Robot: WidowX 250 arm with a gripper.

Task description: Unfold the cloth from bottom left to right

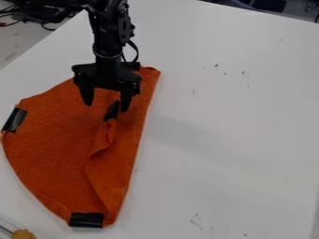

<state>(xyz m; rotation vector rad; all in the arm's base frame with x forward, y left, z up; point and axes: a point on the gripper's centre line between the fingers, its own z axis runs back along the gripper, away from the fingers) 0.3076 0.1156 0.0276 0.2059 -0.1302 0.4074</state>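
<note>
Since the end effector is spread wide and empty, the taped tip of the orange cloth on the worktop should be pinched softly, lifted and laid to the right.

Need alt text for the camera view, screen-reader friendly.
Black robot gripper, fingers open, hangs over the upper part of a partly folded orange cloth on a white table. Black patches mark the cloth's left edge, bottom and top, plus one near the gripper, where a raised fold runs toward the bottom.
</note>
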